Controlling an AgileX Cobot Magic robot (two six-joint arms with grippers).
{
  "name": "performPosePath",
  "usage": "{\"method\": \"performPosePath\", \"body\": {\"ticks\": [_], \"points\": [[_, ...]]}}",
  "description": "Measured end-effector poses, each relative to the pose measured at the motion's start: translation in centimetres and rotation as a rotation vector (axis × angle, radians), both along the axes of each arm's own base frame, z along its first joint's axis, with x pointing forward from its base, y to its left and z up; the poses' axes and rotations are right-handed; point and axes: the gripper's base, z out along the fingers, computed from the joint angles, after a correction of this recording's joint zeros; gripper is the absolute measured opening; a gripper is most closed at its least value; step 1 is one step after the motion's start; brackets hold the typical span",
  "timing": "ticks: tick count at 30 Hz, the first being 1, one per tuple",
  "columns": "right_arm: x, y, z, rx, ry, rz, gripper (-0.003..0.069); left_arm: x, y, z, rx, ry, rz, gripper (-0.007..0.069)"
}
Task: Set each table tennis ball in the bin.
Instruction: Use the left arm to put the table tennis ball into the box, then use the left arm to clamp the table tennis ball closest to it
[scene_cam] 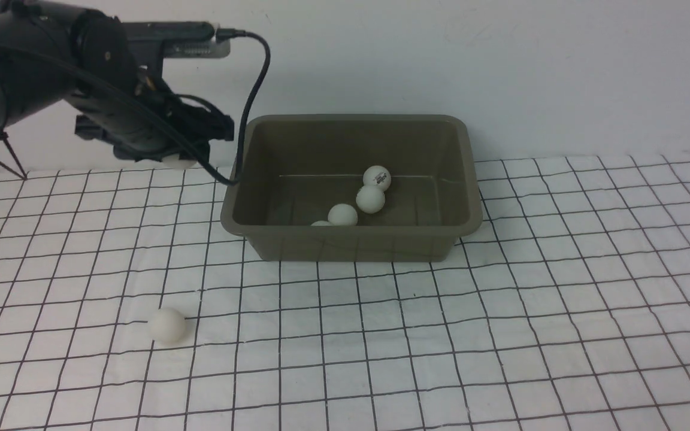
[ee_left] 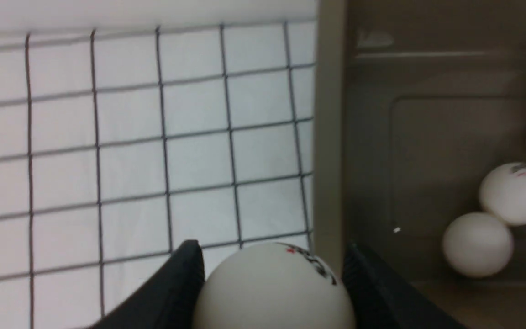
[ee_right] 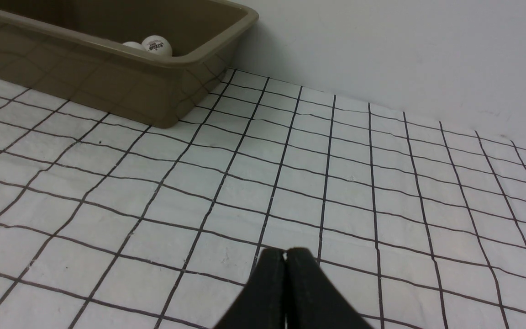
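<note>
**Now carrying a fifth ball to the bin**

Broadly, the gridded surface (scene_cam: 501,335) carries the bin (scene_cam: 351,242) near its far edge, about midway across. The left hand (ee_left: 270,256) hangs raised toward the far-left corner, just outside the bin's left rim. Its fingers are part-open and clamped on either side of the held ball (ee_left: 272,292), which from the wrist view sits over the grid rather than over the tub. The right hand (ee_right: 285,256) is raised over the surface on the bin's right side, fingers pressed together with nothing between them.

Four balls (scene_cam: 370,199) lie in the bin in a loose line towards its near wall. A loose ball (scene_cam: 166,325) rests alone toward the near-left corner, well apart from the bin.

The step in hand looks like the carry before a drop. Next, the left hand needs to shift right until the held ball is clear inside the rim, then open. Released here, it would likely clip the rim or fall outside.
</note>
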Motion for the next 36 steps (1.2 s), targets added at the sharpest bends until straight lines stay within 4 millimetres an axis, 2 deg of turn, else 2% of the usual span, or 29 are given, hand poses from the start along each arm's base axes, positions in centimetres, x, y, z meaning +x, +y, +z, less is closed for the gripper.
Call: {"method": "performPosePath", "body": {"ticks": [3,7,8,13,18,21,24,27,30,34,36], "points": [[0.0,0.0,0.0,0.000,0.000,0.000,-0.0017,0.6,-1.5,1.0,0.005,-0.039,-0.051,0.0344],[0.0,0.0,0.0,0.000,0.000,0.000,-0.0017,1.4,-3.6,0.3,0.013,-0.034,-0.107,0.0344],[0.0,0.0,0.0,0.000,0.000,0.000,-0.0017,1.8,-4.6,-0.8,0.019,-0.013,-0.130,0.0344],[0.0,0.0,0.0,0.000,0.000,0.000,-0.0017,3.1,-7.2,-4.4,0.036,0.054,-0.181,0.0344],[0.0,0.0,0.0,0.000,0.000,0.000,-0.0017,3.6,-8.9,-6.2,0.037,0.088,-0.232,0.0346],[0.0,0.0,0.0,0.000,0.000,0.000,-0.0017,3.7,-9.2,-6.4,0.030,0.089,-0.251,0.0381],[0.0,0.0,0.0,0.000,0.000,0.000,-0.0017,3.8,-9.4,-6.3,0.010,0.078,-0.252,0.0464],[0.0,0.0,0.0,0.000,0.000,0.000,-0.0017,3.9,-9.5,-5.9,0.007,0.074,-0.252,0.0514],[0.0,0.0,0.0,0.000,0.000,0.000,-0.0017,3.8,-9.4,-4.6,0.027,0.103,-0.261,0.0521],[0.0,0.0,0.0,0.000,0.000,0.000,-0.0017,2.7,-8.4,-0.9,0.104,0.105,-0.268,0.0521],[0.0,0.0,0.0,0.000,0.000,0.000,-0.0017,1.3,-7.3,1.9,0.166,0.096,-0.261,0.0524]]}}
